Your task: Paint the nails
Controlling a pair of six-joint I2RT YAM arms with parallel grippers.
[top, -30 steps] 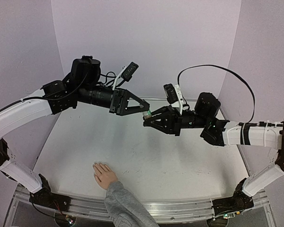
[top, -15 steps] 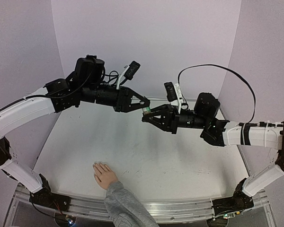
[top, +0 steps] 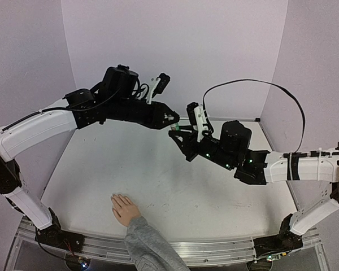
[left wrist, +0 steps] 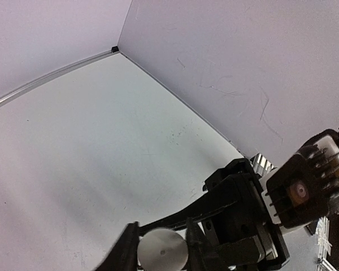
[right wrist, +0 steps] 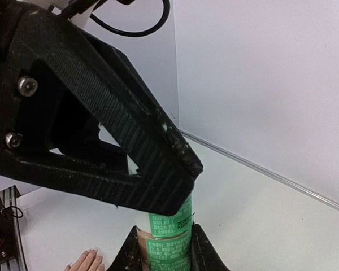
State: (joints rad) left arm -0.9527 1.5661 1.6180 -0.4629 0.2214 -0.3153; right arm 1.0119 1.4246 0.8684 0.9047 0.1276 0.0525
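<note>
A small bottle (right wrist: 169, 244) with a green label is held in the air above the far middle of the table. My right gripper (right wrist: 165, 251) is shut on its body. From the other side, my left gripper (left wrist: 161, 249) is shut on its round white cap (left wrist: 163, 251). In the top view the two grippers meet tip to tip, left gripper (top: 173, 120), right gripper (top: 178, 134). The flesh-coloured hand (top: 125, 208) lies palm down near the front edge, in a grey sleeve (top: 150, 244). Its pale nails (right wrist: 94, 252) show low in the right wrist view.
The white table (top: 101, 169) is walled by lilac panels at the back and sides. A metal rail (top: 214, 248) runs along the front edge, and a black cable (top: 254, 83) loops above the right arm.
My left gripper has closed on the bottle's cap. The left arm has shifted to the right and slightly toward the back, and the right wrist has swung round under the bottle. The hand has not moved.
</note>
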